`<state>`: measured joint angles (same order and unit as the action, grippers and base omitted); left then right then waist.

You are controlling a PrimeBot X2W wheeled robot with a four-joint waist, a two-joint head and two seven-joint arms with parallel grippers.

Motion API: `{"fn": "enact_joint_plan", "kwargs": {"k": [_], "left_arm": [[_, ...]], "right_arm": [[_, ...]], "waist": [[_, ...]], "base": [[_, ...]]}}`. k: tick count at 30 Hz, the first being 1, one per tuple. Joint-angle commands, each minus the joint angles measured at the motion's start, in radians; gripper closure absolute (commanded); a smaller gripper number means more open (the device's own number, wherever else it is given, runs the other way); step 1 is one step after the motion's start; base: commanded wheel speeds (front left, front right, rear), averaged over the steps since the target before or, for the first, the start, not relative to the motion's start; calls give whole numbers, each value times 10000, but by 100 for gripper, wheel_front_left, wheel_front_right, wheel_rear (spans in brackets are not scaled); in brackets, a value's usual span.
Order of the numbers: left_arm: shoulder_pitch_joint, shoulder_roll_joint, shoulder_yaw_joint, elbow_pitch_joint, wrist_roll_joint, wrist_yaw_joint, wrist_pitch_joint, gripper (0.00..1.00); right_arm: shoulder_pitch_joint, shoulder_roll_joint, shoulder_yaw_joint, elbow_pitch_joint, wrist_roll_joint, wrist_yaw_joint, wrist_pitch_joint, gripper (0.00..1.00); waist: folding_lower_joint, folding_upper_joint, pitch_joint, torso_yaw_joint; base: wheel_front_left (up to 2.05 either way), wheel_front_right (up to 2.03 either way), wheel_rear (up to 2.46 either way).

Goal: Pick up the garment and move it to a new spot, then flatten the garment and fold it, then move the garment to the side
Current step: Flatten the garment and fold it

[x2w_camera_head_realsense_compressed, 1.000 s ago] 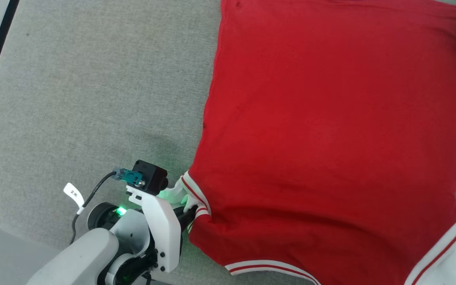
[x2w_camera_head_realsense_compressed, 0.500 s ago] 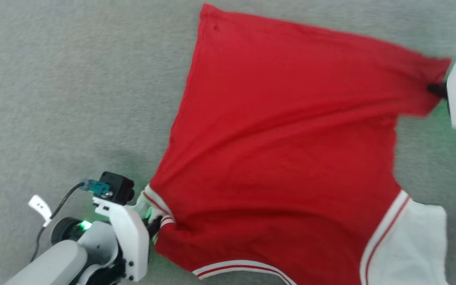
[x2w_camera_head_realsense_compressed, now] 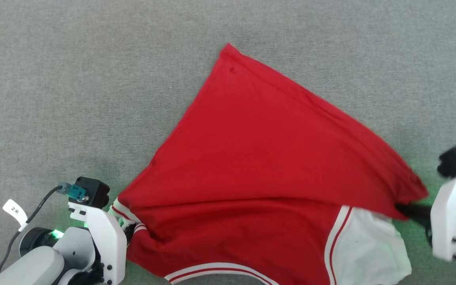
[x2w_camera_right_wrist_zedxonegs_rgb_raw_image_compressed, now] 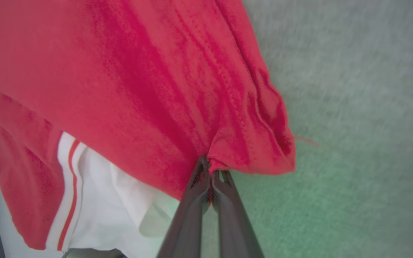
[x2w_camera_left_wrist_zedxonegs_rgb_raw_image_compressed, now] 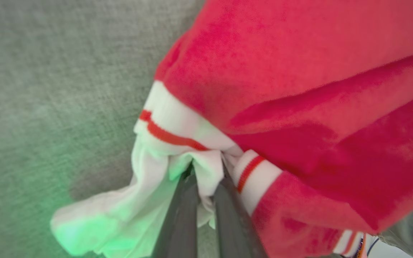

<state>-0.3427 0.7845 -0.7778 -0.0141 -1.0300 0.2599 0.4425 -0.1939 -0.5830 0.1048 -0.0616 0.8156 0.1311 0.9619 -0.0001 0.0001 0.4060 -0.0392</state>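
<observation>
The garment [x2w_camera_head_realsense_compressed: 259,174], a red jersey with white sleeves and striped trim, lies plain side up on the grey surface [x2w_camera_head_realsense_compressed: 93,79]. One hem corner is drawn back over the body toward the lower right, above a white sleeve [x2w_camera_head_realsense_compressed: 366,245]. My left gripper [x2w_camera_head_realsense_compressed: 131,229] at the lower left is shut on the garment [x2w_camera_left_wrist_zedxonegs_rgb_raw_image_compressed: 264,89] at the bunched white sleeve [x2w_camera_left_wrist_zedxonegs_rgb_raw_image_compressed: 177,143] by the striped trim. My right gripper [x2w_camera_head_realsense_compressed: 408,208] at the right edge is shut on the red hem corner [x2w_camera_right_wrist_zedxonegs_rgb_raw_image_compressed: 249,154], its fingers [x2w_camera_right_wrist_zedxonegs_rgb_raw_image_compressed: 192,208] pressed together on the cloth.
Grey fabric surface [x2w_camera_right_wrist_zedxonegs_rgb_raw_image_compressed: 353,89] spreads on all sides of the shirt, with wide bare room at the top and left of the head view. Green light from the grippers tints the surface beside each hand.
My right gripper has carried the hem corner from the far right down toward the lower right, folding that side over the body. The head camera has also shifted. The left grip is unchanged.
</observation>
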Motion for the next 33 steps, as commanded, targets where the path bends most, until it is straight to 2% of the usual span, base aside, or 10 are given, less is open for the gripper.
{"fn": "enact_joint_plan", "kwargs": {"k": [1, 5, 6, 7, 8, 9, 13, 24, 29, 33], "left_arm": [[-910, -772, 402, 127, 145, 180, -429, 100], [-990, -761, 393, 95, 129, 203, -377, 100], [-996, -759, 391, 114, 120, 205, -362, 100], [-1013, -773, 385, 135, 110, 196, -357, 100], [-1014, -779, 392, 158, 101, 181, -361, 100], [-990, -773, 388, 181, 98, 172, -378, 100], [-863, -693, 371, 205, 67, 154, -424, 100], [-288, -566, 231, -65, -61, 179, -453, 100], [-469, -848, 65, -68, 54, 21, -448, 100], [-745, -1181, -173, 56, 227, -178, -380, 100]], "right_arm": [[615, 334, -138, -140, -302, -7, 123, 100], [1214, 969, -392, -175, -799, -7, -156, 100], [1249, 1231, -452, -52, -943, -7, -383, 79], [1237, 1317, -474, 55, -1252, -7, -623, 45], [1240, 1359, -413, 164, -1463, -16, -798, 4], [1280, 1529, -412, 254, -1500, -21, -926, 0], [1297, 1473, -690, -251, -1638, -39, -1150, 0], [1293, 1615, -1853, -3966, -1728, -4, -546, 0], [183, 1499, -1405, -4005, -1924, -4, -604, 0], [-1023, 1352, -653, -3213, -2036, -4, -808, 0]], "waist": [[1, -1, 8, -80], [1, -1, 35, -133], [1, -1, 37, -151], [1, -1, 33, -157], [1, -1, 28, -156], [1, -1, 17, -159], [1, -1, -105, -126], [1, -1, -461, 298], [1, -1, -441, 802], [1, -1, -355, 1339]], "base": [[0, 0, 0], [0, 0, 0], [0, 0, 0], [0, 0, 0], [0, 0, 0], [0, 0, 0], [0, 0, 0], [0, 0, 0], [0, 0, 0], [0, 0, 0]]}}
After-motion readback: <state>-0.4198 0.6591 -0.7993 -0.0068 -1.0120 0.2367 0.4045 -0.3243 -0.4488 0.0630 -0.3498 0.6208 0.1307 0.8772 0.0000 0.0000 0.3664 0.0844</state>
